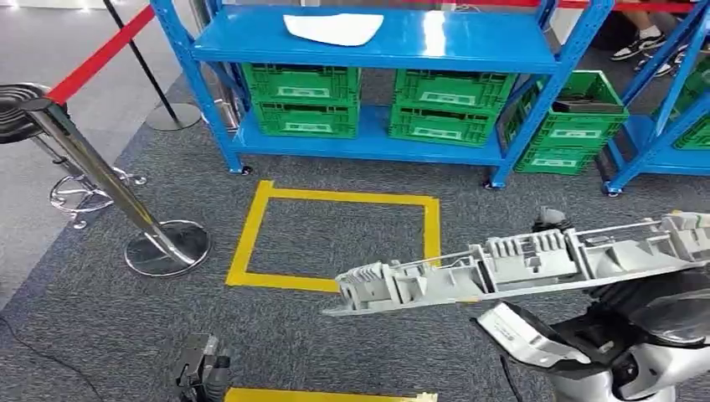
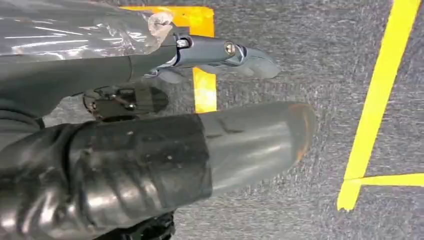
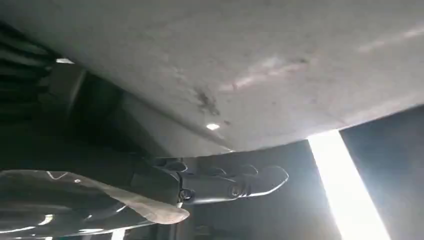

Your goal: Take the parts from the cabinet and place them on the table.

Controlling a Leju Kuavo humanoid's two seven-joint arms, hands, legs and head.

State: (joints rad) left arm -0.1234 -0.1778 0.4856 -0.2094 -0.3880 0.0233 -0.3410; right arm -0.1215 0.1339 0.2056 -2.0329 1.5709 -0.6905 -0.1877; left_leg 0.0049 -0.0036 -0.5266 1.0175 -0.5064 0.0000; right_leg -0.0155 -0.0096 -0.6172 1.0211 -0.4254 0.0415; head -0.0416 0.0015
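At the far left a tilted chrome stanchion post (image 1: 96, 167) leans on its round base (image 1: 167, 248), with a red barrier belt (image 1: 100, 55) running up toward the far side. A second, dark post (image 1: 138, 59) stands farther back on its own grey disc.

Near the bottom edge, left of centre, the left hand (image 1: 201, 368) hangs low over the grey carpet (image 1: 100, 310). In the left wrist view the left hand (image 2: 165, 150) shows a thick grey thumb and a slimmer finger spread apart with nothing between them, above carpet and yellow tape.

In the middle of the floor lies a square outlined in yellow tape (image 1: 335, 239); another strip of yellow tape sits at the near edge. Beyond it stands the blue shelf rack (image 1: 377, 50), a white sheet (image 1: 332, 28) on its upper shelf and green plastic crates (image 1: 306, 96) stacked on the lower one, with more green crates to the right.

On the right, a long grey moulded plastic part (image 1: 519, 264) stretches nearly level from centre to the right edge, above the carpet. The right hand (image 1: 619, 314) sits under its right portion, but the grip itself is hidden; in the right wrist view the part's pale underside (image 3: 260, 75) looms just above one extended finger, so whether the right hand clasps it cannot be told.
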